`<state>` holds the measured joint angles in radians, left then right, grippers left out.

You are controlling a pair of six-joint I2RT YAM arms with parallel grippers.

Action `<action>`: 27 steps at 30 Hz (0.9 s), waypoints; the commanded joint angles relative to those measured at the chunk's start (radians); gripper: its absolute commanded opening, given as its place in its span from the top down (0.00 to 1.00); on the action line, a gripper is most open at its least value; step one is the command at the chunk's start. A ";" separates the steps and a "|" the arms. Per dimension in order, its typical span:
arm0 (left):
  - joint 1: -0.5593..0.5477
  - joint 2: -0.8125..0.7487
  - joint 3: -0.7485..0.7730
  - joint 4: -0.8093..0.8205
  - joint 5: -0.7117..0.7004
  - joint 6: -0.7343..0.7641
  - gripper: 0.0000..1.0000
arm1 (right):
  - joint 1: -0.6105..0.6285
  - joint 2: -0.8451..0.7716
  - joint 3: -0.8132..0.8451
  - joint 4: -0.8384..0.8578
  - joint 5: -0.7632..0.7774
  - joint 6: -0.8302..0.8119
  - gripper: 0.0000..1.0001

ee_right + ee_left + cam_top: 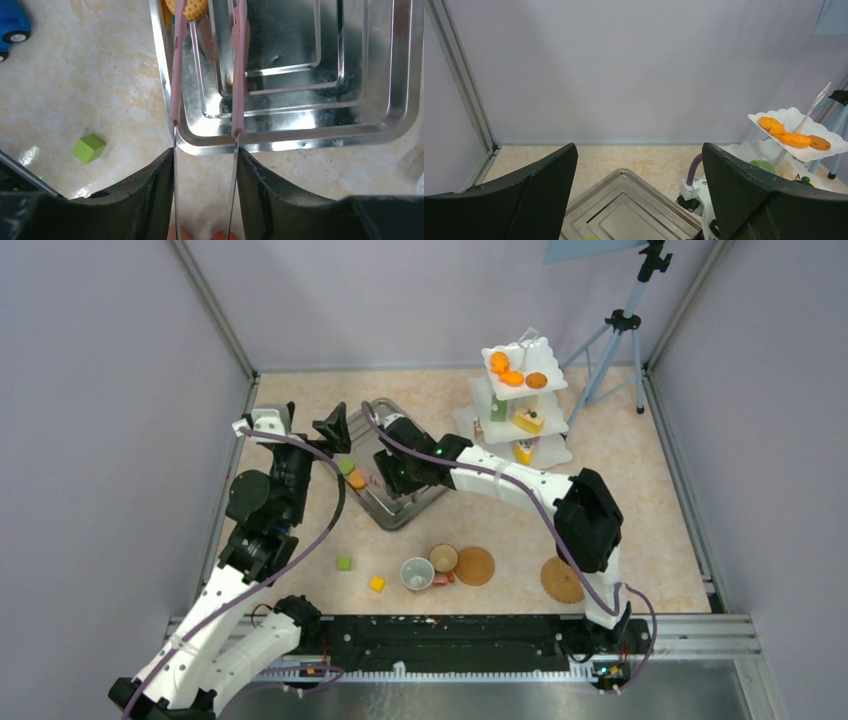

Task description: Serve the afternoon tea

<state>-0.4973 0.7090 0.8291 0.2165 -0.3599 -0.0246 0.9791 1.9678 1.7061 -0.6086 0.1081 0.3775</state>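
Right gripper [205, 156] clamps pink tongs [176, 65], tips at yellow pastry [192, 7] by steel tray [360, 117] rim; left gripper [639, 150] jaws wide apart, empty, above it.

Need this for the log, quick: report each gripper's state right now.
Left gripper: open, holding nothing.
Right gripper: closed on the pink tongs, which reach out over the steel tray.
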 commanded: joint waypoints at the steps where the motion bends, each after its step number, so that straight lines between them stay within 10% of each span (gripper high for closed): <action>1: 0.005 -0.009 0.027 0.032 0.003 -0.008 0.01 | 0.021 0.046 0.120 0.015 0.013 -0.018 0.53; 16: 0.007 -0.016 0.026 0.033 -0.004 -0.005 0.01 | 0.036 0.123 0.202 -0.018 0.036 -0.070 0.47; 21: 0.008 -0.019 0.027 0.033 -0.008 -0.003 0.01 | 0.036 0.041 0.028 0.116 0.000 -0.093 0.20; 27: 0.009 -0.020 0.026 0.033 -0.003 -0.005 0.01 | 0.035 -0.060 -0.293 0.388 0.017 -0.104 0.13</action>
<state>-0.4927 0.6998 0.8291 0.2169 -0.3603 -0.0242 1.0016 1.9961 1.5478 -0.4206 0.1104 0.2905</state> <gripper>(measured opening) 0.987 0.863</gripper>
